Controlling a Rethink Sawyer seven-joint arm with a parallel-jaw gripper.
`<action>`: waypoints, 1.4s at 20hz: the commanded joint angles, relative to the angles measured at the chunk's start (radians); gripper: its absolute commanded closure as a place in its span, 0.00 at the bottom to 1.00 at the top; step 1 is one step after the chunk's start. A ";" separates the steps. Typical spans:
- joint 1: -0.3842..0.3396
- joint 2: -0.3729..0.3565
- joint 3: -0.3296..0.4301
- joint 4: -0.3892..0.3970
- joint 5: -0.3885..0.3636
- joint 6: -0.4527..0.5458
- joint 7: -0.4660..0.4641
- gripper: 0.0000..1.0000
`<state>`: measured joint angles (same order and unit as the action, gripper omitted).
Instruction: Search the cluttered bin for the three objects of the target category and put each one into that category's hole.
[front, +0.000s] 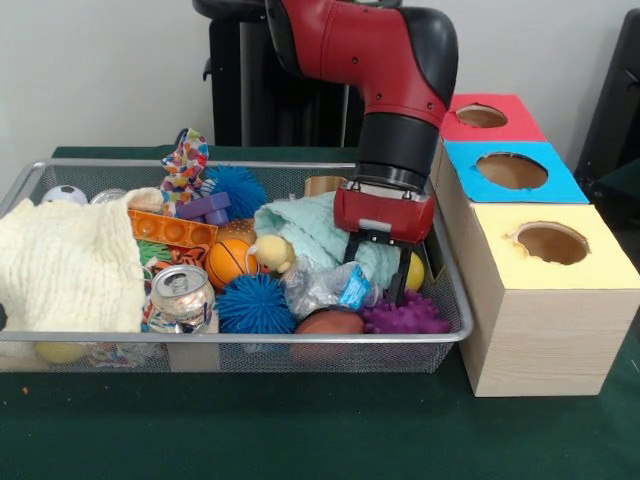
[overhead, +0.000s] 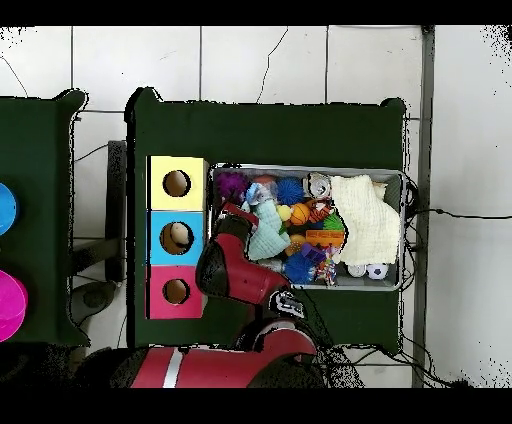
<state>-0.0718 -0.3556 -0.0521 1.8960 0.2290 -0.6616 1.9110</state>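
Front view: my fingers (front: 376, 268) hang at centre right of the frame, inside the wire bin (front: 452, 300), spread apart with nothing gripped. One finger stands against the pale green cloth (front: 310, 228); the other sits just beside a yellow ball (front: 415, 271). A crumpled plastic bottle (front: 325, 287) lies just lower left of the fingers, a purple spiky toy (front: 408, 317) directly below them.

Bin contents, left to right: a cream knitted cloth (front: 65, 265) covering the left end, a dented can (front: 182, 291), an orange basketball (front: 229, 262), two blue spiky balls (front: 254, 303), a brown football (front: 330, 322) at the lower rim.

Right of the frame: a wooden box (front: 535, 345) rests on the green desk (front: 300, 430), just beside the bin. Its top carries three holes: red (front: 482, 116) uppermost, blue (front: 512, 170) in the middle, yellow (front: 551, 243) lowest.

Overhead view: my arm (overhead: 235, 270) reaches up from the lower centre to the bin's left end.
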 joint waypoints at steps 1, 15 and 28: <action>-0.038 0.071 0.064 -0.142 -0.023 -0.087 0.222 0.00; -0.029 0.008 0.094 -0.080 -0.042 -0.065 0.265 0.00; 0.037 -0.140 0.052 0.007 0.032 0.027 0.234 0.00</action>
<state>-0.0520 -0.4338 -0.0459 1.8902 0.1875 -0.6628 1.9110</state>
